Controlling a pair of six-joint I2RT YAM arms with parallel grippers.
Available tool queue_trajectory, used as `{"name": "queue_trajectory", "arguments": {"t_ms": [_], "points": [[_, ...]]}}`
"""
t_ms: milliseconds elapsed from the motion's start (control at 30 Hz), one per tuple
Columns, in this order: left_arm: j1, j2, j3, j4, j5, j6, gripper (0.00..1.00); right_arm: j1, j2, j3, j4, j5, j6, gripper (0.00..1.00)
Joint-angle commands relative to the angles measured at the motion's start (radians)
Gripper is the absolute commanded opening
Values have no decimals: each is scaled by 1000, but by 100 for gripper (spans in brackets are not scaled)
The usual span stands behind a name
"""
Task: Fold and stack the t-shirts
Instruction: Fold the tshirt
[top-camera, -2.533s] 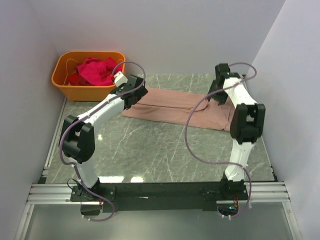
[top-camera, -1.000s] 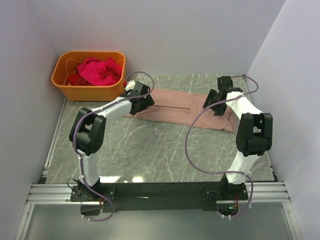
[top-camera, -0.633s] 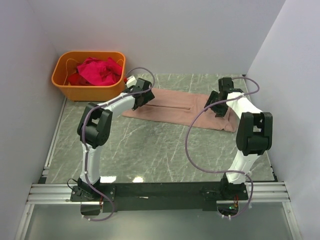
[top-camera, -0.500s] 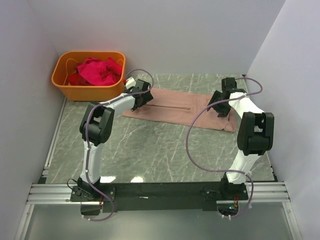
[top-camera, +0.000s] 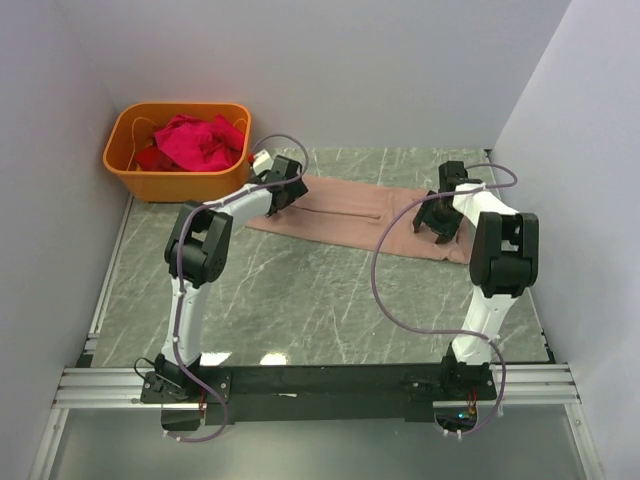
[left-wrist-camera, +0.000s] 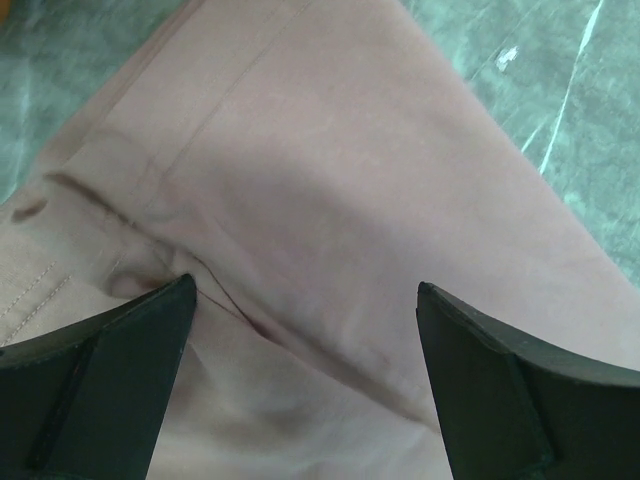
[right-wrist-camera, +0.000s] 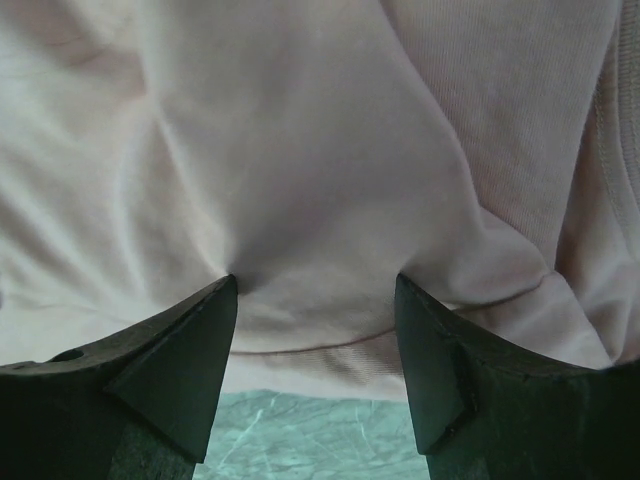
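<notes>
A dusty pink-tan t-shirt (top-camera: 350, 218) lies as a long folded strip across the far part of the table. My left gripper (top-camera: 283, 197) is down on its left end, jaws wide open. In the left wrist view the gripper (left-wrist-camera: 305, 290) straddles a seam crease of the cloth (left-wrist-camera: 320, 170). My right gripper (top-camera: 437, 225) sits on the strip's right end, near its front edge. In the right wrist view this gripper (right-wrist-camera: 315, 280) is open, its tips pressed into the puckered cloth (right-wrist-camera: 300, 150). Bright magenta t-shirts (top-camera: 195, 140) lie bunched in the tub.
The orange plastic tub (top-camera: 120, 165) stands in the far left corner, just left of my left gripper. White walls close in the left, back and right sides. Green marble tabletop (top-camera: 320, 300) stretches from the shirt to the arm bases.
The left arm's elbow has swung further out toward the shirt while its gripper came down onto the left end. The right gripper has come slightly forward and down onto the right end.
</notes>
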Motion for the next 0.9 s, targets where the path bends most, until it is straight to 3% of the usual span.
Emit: {"name": "queue_trajectory", "arguments": {"t_ms": [0, 200, 333, 367, 433, 633, 867], "points": [[-22, -70, -100, -199, 67, -49, 99, -1, 57, 86, -54, 36, 3, 71], [-165, -353, -468, -326, 168, -112, 100, 14, 174, 253, -90, -55, -55, 71], [-309, -491, -705, -288, 473, -108, 99, 101, 298, 453, -183, -104, -131, 71], [-363, -540, -739, -239, 618, -108, 99, 120, 323, 496, -196, -117, -152, 71], [-420, -591, -779, -216, 696, -120, 99, 164, 383, 608, -217, -145, -217, 71], [-515, -720, -614, -348, 620, -27, 100, 283, 409, 780, -223, -154, -266, 71], [-520, -810, -609, -389, 474, 21, 99, 298, 207, 624, -130, -154, -159, 72]]}}
